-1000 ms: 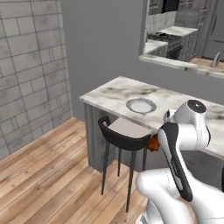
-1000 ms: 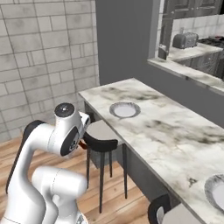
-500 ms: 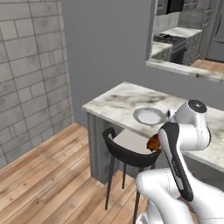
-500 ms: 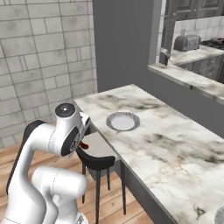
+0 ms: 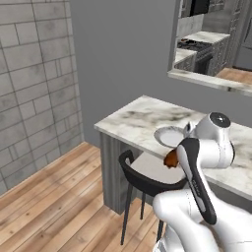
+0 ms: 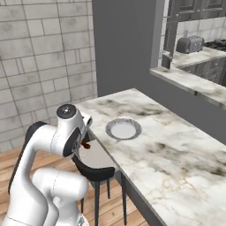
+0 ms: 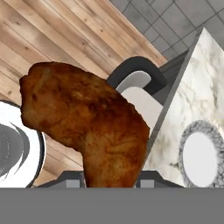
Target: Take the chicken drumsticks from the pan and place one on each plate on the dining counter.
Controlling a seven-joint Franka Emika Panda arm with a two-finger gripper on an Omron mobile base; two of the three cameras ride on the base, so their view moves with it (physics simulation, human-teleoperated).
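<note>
Reddish-brown drumstick (image 7: 92, 131) clamped in hand (image 7: 109, 181) beside plate (image 6: 123, 129).

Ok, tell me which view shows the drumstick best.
The hand view: the drumstick looms large there, glossy brown, gripped at its lower end. The left base view shows just a brown bit beside the arm; the right base view shows a reddish sliver behind it.
</note>
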